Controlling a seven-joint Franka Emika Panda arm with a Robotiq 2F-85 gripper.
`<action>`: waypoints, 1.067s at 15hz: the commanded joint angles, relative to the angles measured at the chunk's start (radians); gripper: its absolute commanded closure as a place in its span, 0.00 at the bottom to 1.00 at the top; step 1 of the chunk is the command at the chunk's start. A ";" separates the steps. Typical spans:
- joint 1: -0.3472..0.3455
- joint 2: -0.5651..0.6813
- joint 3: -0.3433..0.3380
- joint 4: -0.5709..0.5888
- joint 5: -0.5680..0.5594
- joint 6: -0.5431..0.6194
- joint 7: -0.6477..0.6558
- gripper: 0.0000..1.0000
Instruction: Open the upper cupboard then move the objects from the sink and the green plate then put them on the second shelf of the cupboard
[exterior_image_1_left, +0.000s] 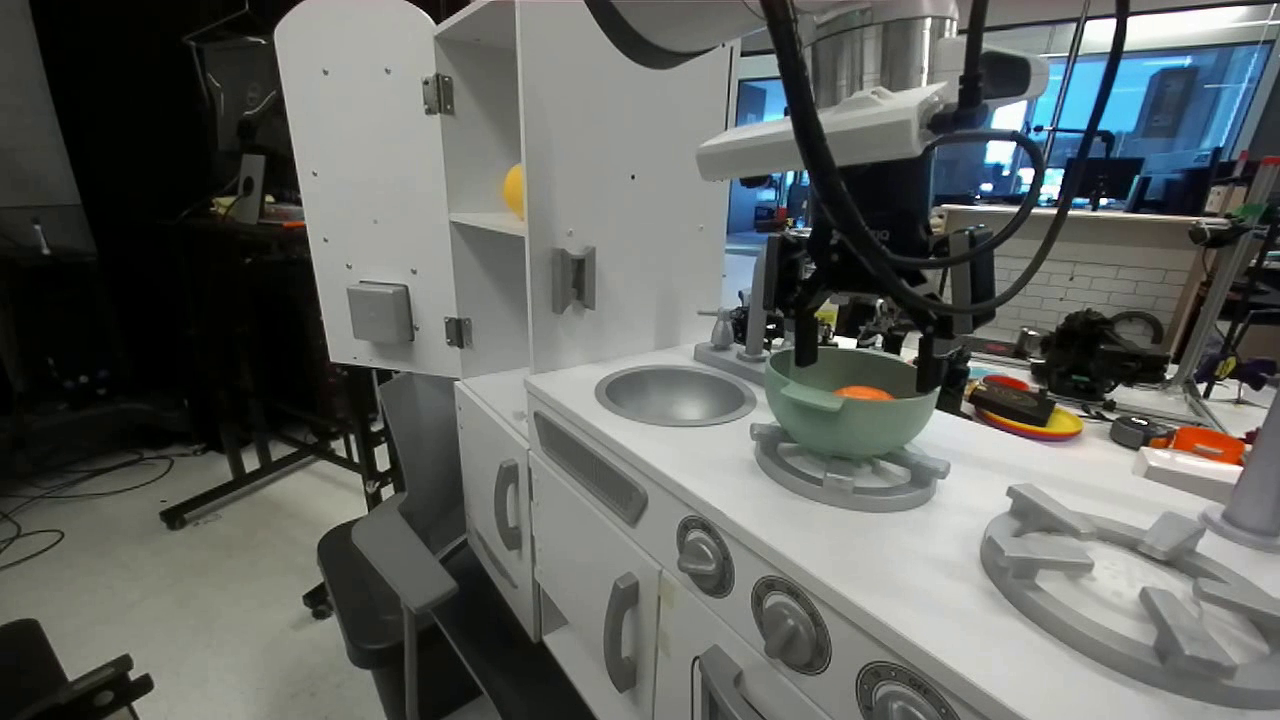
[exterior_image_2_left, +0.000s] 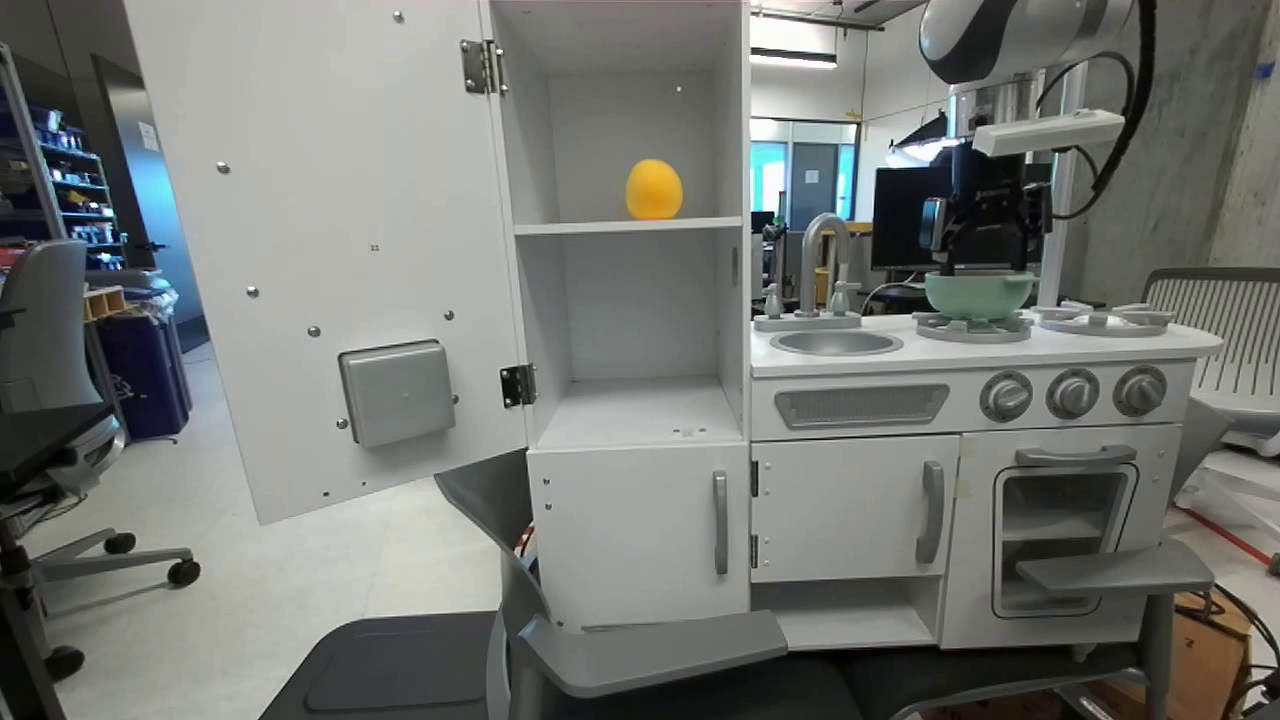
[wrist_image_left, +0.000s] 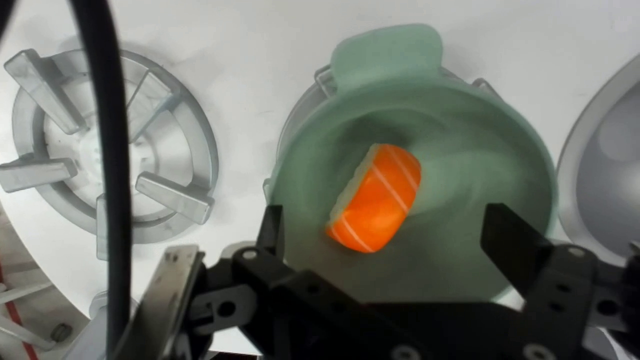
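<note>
The claw (wrist_image_left: 384, 220) hangs over the green plate (wrist_image_left: 485, 160), its fingers (wrist_image_left: 510, 240) spread wide, with a gap on either side of the orange piece (wrist_image_left: 377, 200) lying between and below them. Whether a fingertip touches the plate's rim, I cannot tell. The piece is bright orange, crossed by thin pale stripes, with a whitish, bumpy band along one flank, much like toy salmon sushi. In the wrist view its long axis slants: one end points up and right, away from the claw's body, the other down and left; the pale band faces upper left. The plate is mint green and deep like a bowl, and a tab handle (wrist_image_left: 387, 57) points away from the claw's body. It stands on a grey burner ring (exterior_image_1_left: 845, 490). In the wrist view the sink (wrist_image_left: 610, 165) lies to the right of the claw, another burner ring (wrist_image_left: 202, 145) to the left. Well apart from the claw, in the upper cupboard (exterior_image_2_left: 530, 140) with its door (exterior_image_2_left: 300, 230) swung open, a yellow piece (exterior_image_2_left: 655, 190) stands on the shelf (exterior_image_2_left: 625, 228): smooth, egg-shaped, a little taller than wide.
</note>
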 joint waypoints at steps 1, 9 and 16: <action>0.000 -0.009 0.012 0.019 0.020 -0.033 -0.026 0.00; 0.014 -0.002 0.019 0.031 0.013 -0.049 -0.026 0.00; 0.017 0.013 0.020 0.044 0.013 -0.076 -0.028 0.00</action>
